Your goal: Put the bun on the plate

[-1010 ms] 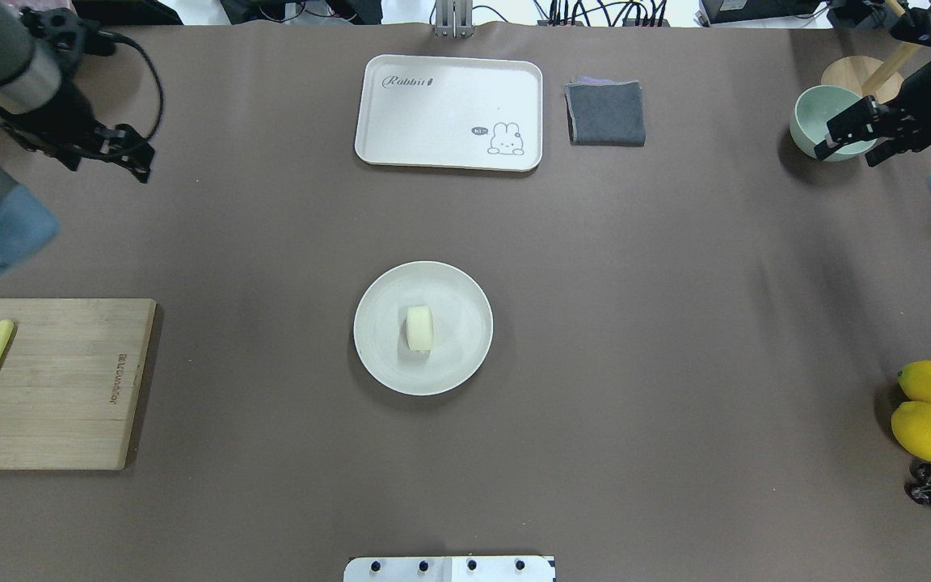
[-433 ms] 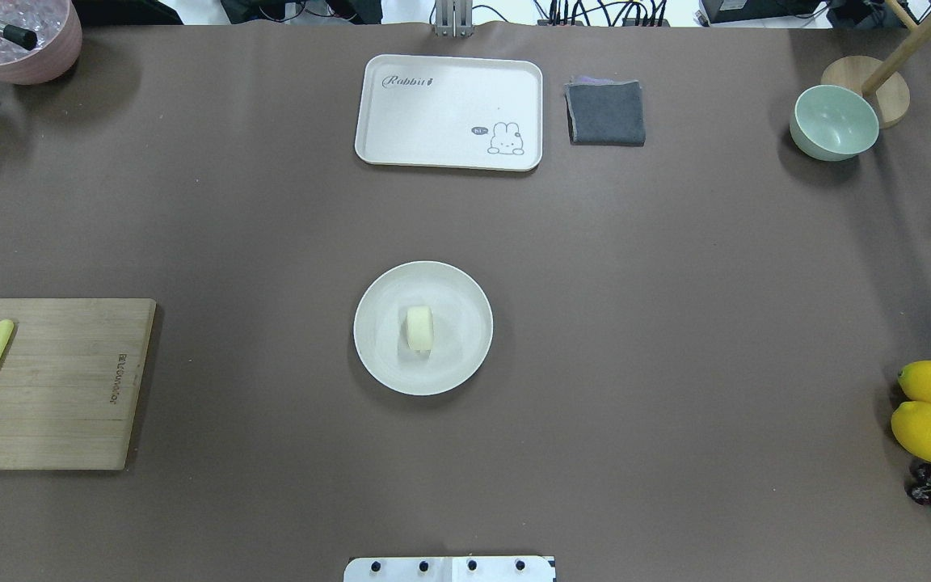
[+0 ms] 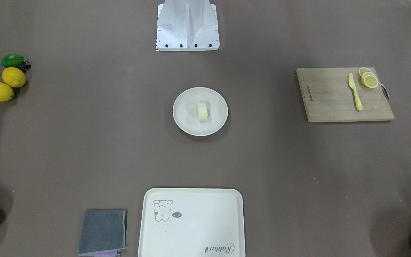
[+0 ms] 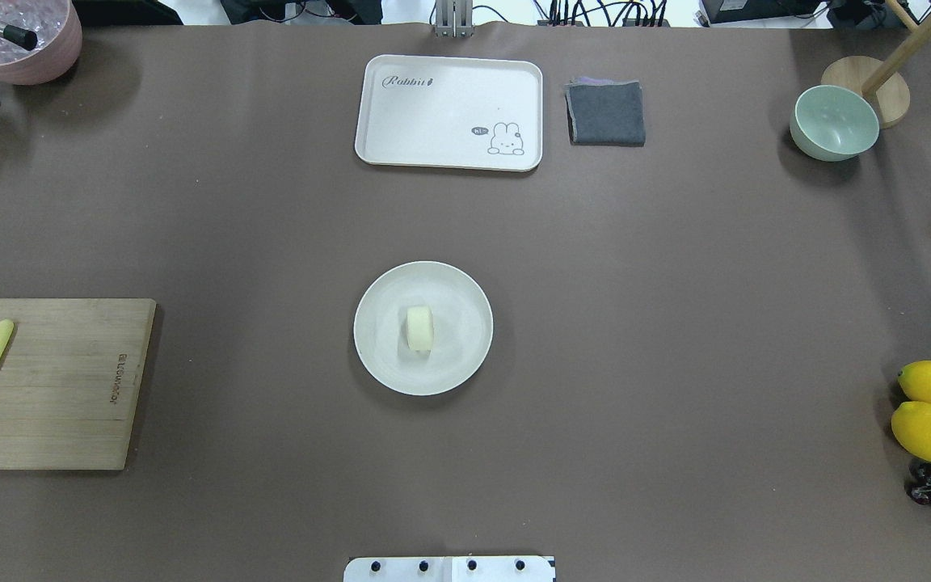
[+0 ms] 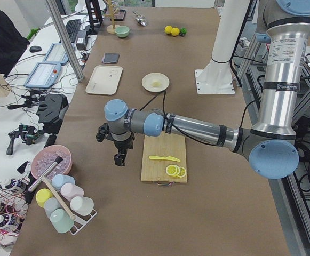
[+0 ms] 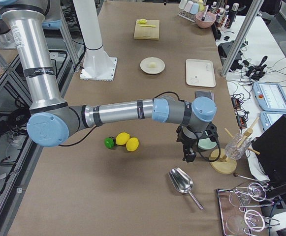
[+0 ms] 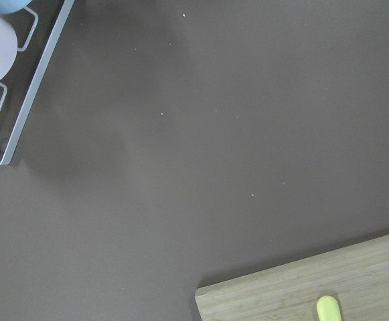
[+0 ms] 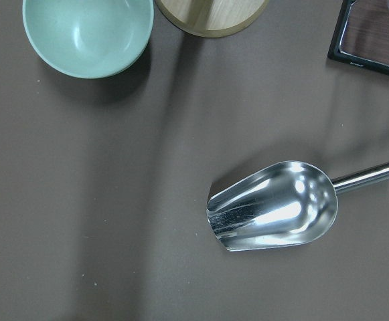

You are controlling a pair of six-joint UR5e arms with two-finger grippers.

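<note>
- Table is being vacated by both arms, overhead a second ago.
- Bun is lying on plate: judged done.
- Left gripper, right gripper: both open.

Cream bun – on round plate

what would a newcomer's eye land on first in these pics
The small pale cream bun sits in the middle of the round cream plate at the table's centre. Then the two long silver-and-blue arms, reaching out to the table's ends: the left arm by the wooden cutting board, the right arm near the pale green bowl.
</note>
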